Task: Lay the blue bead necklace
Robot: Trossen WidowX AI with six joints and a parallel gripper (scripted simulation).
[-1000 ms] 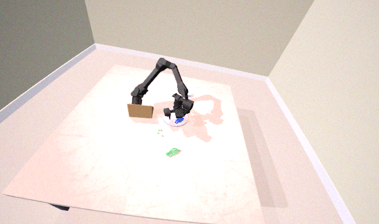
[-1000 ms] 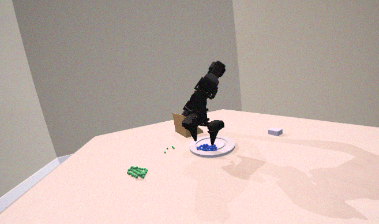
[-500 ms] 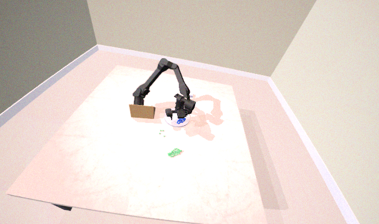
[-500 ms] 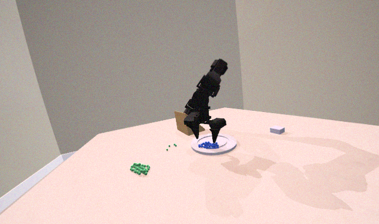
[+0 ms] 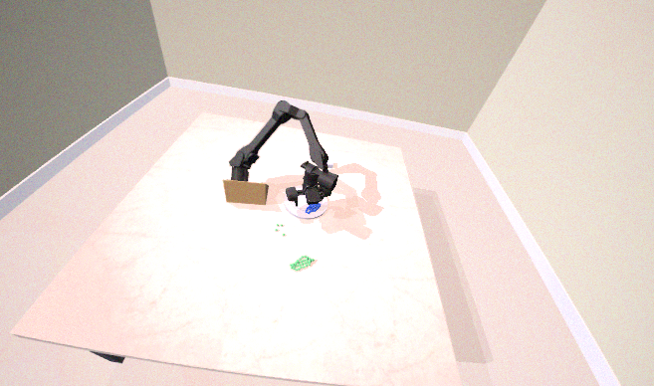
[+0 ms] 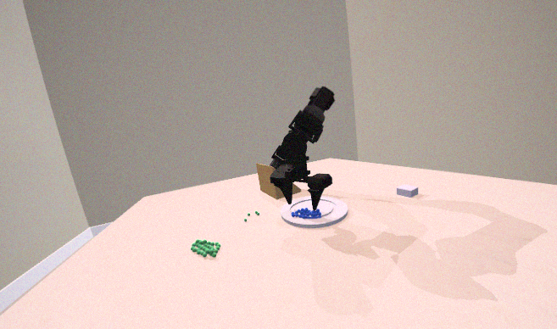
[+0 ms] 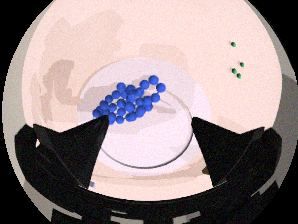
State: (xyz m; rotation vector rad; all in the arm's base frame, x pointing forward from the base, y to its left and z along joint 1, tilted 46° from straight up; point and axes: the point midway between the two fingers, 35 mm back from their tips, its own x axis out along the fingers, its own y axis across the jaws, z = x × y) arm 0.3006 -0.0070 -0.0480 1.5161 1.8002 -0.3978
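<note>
Your claw (image 6: 302,207) hangs wide and holds nothing, because the blue beads (image 7: 129,99) lie bunched on the round board (image 6: 336,210).

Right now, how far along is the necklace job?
Done: the blue bead necklace lies bunched on the round bead board. In hand: nothing; the gripper hangs over the board with jaws wide and empty. Left: I cannot tell if the beads sit in the groove; they look heaped rather than strung around it.
</note>
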